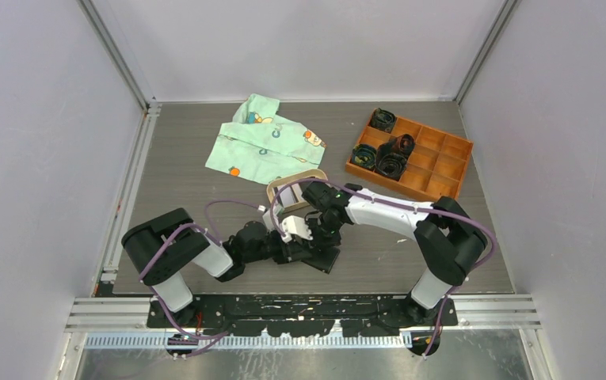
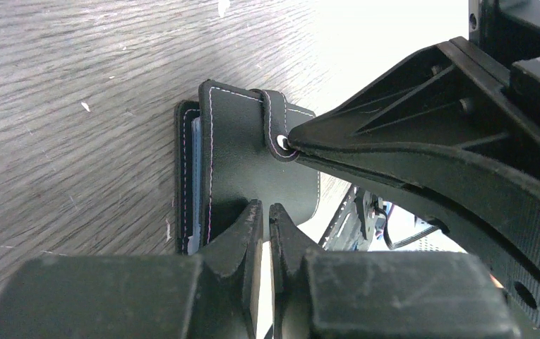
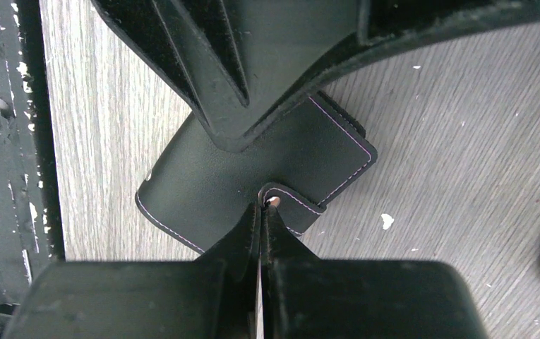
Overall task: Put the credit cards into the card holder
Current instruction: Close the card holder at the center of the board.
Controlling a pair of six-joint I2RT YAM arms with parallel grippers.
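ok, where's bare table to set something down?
Free: far strip between green cloth and orange box; left side from the cloth to the rail; near patch between card holder and right arm. Crowded: centre, where left hand and right hand meet on the card holder, tan tray behind.

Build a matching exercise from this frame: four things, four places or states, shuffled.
Things:
1 left gripper
2 right gripper
3 orange compartment box
4 green printed cloth

Places or states:
A far right of the table
B resting on the card holder, clear of the snap tab
C far left-centre, crumpled
D shut, tips at the snap tab

Pairs: 1-B, 2-D, 3-A, 4-C
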